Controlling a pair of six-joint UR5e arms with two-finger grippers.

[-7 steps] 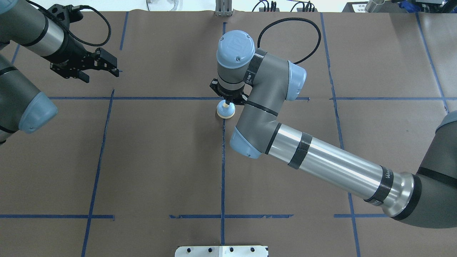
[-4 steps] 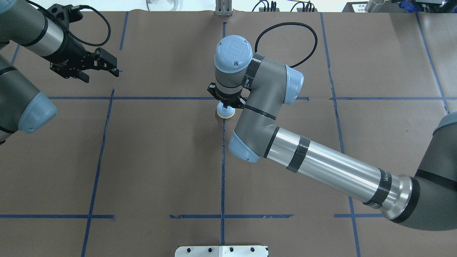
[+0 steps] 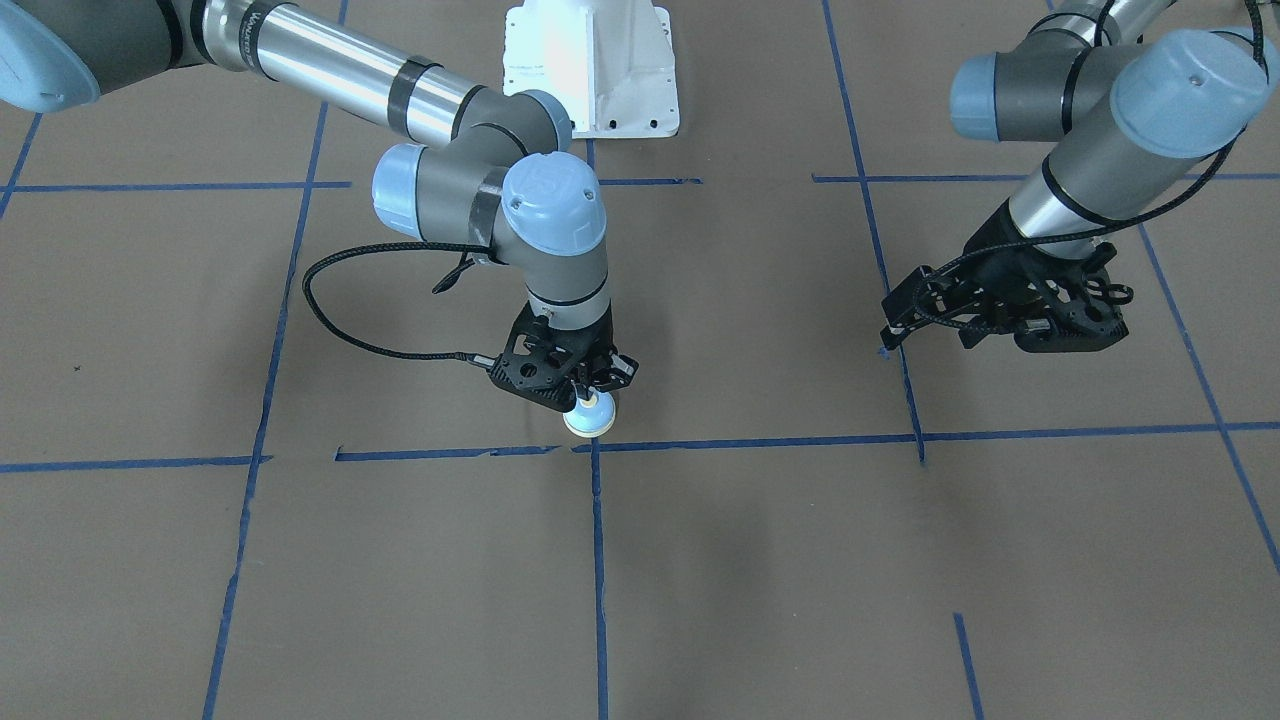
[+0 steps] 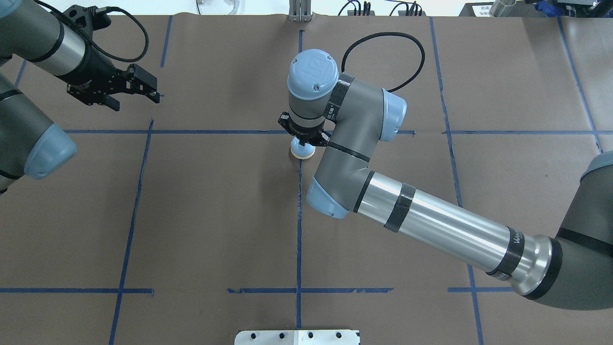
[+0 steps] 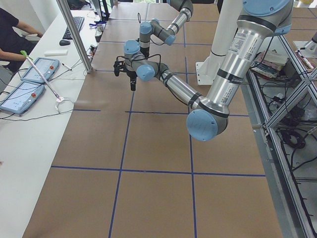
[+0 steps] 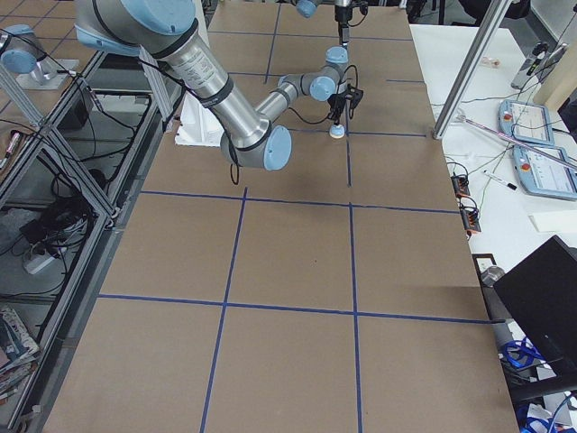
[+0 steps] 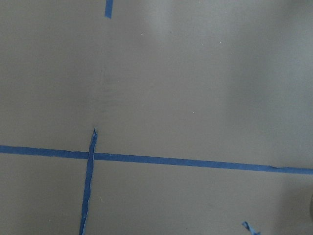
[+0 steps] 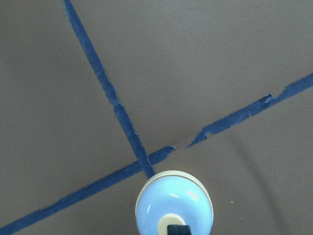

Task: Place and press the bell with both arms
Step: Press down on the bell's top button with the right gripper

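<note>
The bell (image 4: 300, 152), light blue dome on a cream rim, stands on the brown table at a blue tape crossing, and also shows in the front view (image 3: 590, 422) and the right wrist view (image 8: 173, 203). My right gripper (image 4: 303, 142) points straight down over it. It is shut, and its fingertips (image 8: 177, 229) rest on the cream button. My left gripper (image 4: 154, 92) hangs above the table's far left, well away from the bell. It looks open and empty, and also shows in the front view (image 3: 892, 322).
Blue tape lines (image 4: 299, 215) split the brown paper-covered table into squares. The white pedestal (image 3: 592, 70) stands at the robot's edge. The right arm's black cable (image 4: 388, 62) loops behind its wrist. Operators' tablets (image 6: 541, 158) lie on a side table.
My right wrist has shifted slightly over the bell, so the gripper now covers the cream button that showed before. The bell and the left arm have not moved.
</note>
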